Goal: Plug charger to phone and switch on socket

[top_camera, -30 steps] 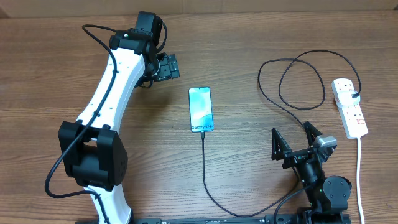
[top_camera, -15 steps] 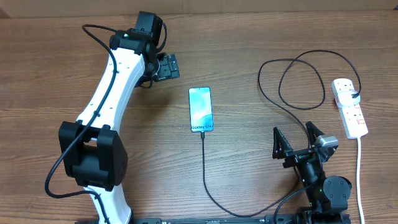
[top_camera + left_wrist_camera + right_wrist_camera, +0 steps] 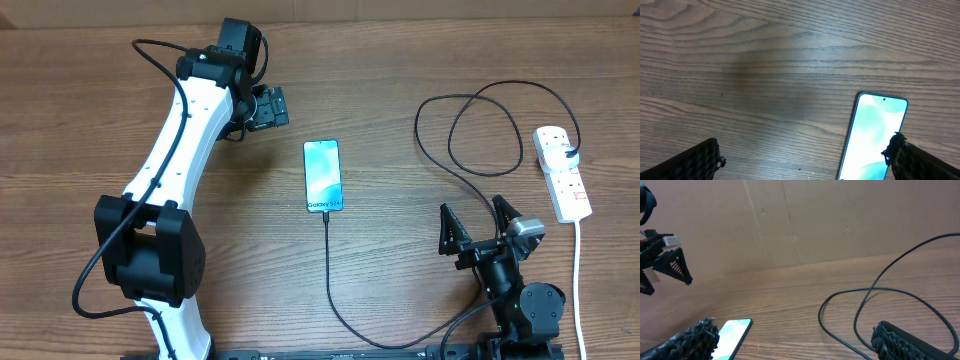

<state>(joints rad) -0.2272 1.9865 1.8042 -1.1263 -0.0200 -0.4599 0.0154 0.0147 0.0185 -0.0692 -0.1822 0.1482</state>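
Charger [image 3: 330, 270] looks seated in phone [image 3: 323, 176], centre frame. Left gripper [image 3: 270, 107] and right gripper [image 3: 469, 214] both spread wide, empty. Next, I reckon: right one pokes socket [image 3: 563, 173] switch, right edge.

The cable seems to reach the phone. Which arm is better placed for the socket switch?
Right: the right gripper, open, is near the socket; the left gripper hangs far off beyond the phone.

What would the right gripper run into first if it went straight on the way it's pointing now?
Probably the charger, whose black loop lies on the table just ahead of the open right gripper. The phone sits off to the left. Depth is unclear, so it might pass above it.
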